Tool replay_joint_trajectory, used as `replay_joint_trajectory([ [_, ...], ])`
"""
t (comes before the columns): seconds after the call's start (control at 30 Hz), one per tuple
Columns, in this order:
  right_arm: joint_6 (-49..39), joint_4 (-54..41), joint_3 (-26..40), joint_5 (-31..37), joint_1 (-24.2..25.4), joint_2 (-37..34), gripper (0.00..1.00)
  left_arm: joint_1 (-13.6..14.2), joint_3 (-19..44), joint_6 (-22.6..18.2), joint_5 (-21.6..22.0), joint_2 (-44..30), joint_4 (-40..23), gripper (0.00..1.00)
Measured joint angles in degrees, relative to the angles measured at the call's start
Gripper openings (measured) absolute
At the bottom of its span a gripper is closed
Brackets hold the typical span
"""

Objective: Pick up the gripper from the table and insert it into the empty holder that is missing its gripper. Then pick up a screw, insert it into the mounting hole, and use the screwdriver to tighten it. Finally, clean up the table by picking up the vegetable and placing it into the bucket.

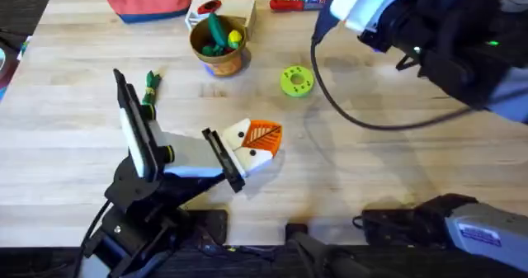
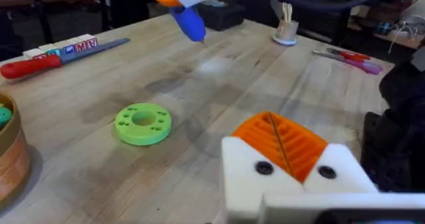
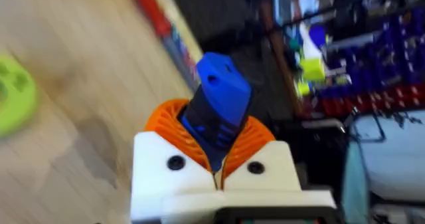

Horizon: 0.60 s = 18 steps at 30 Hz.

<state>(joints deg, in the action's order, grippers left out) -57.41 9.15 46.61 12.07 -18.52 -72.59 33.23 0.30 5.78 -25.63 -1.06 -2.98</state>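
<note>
In the right tool (image 3: 216,159), the screwdriver (image 3: 216,111).

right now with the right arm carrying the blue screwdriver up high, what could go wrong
The right gripper pinches the screwdriver only at one end, so it might twist or slip in transit. The vegetable lies close beside the left arm, which may knock it when that arm moves. The bucket already holds other toys, so the vegetable might perch on top and roll out.
</note>
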Motion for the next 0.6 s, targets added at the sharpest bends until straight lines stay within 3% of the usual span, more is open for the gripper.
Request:
replay_joint_trajectory([
  [0.27,-10.4,0.0,0.0,5.6,5.7,-13.9,0.007,0.0,0.0,0.0,0.0,0.0,0.0,0.005],
  [0.53,-13.2,0.4,0.0,6.5,6.0,-21.1,0.007,0.0,0.0,0.0,0.0,0.0,0.0,0.005],
  [0.57,-13.3,0.0,0.0,6.6,6.0,-21.5,0.018,0.0,0.0,0.0,0.0,0.0,0.0,0.005],
  [0.6,-13.3,-0.7,0.0,6.6,5.9,-21.8,0.140,0.0,0.0,0.0,0.0,0.0,0.0,0.005],
])
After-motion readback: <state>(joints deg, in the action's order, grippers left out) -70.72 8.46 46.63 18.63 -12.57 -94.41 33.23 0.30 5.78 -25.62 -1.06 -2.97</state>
